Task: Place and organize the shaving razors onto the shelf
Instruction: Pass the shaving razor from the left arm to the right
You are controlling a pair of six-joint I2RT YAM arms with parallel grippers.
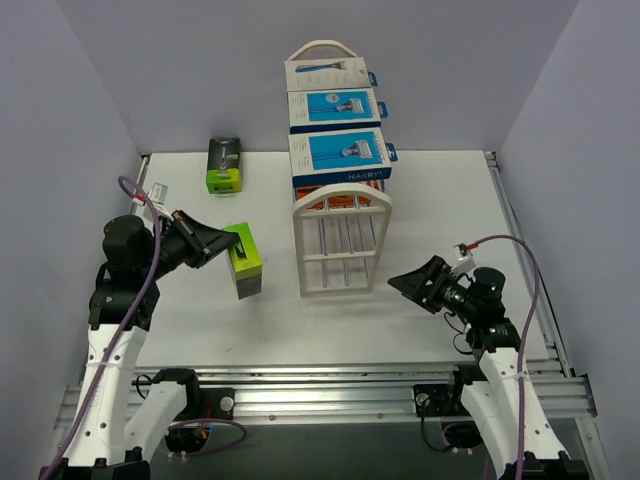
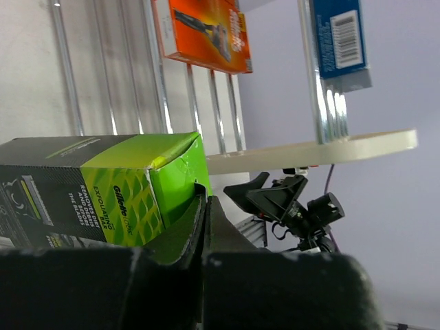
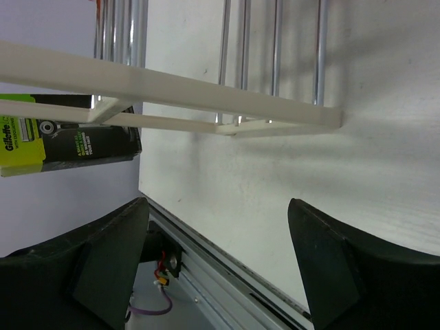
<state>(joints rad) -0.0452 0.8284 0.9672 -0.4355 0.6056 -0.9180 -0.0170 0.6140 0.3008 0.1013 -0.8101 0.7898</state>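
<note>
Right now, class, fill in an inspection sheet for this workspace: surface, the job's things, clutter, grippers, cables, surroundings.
Surface: flat white tabletop, no spills seen.
Job's things: tall cream-white bar rack holds three blue-and-white razor boxes on its upper tiers and an orange box lower down; a black-and-lime box stands far left on the table.
Clutter: nothing seen.
Grippers: left gripper shut on a second black-and-lime box; right gripper open, empty, near the rack's foot.
Cables: purple cable along the left arm; another cable loops over the right arm.
Surroundings: plain pale-lilac walls; metal rail at the near edge.
</note>
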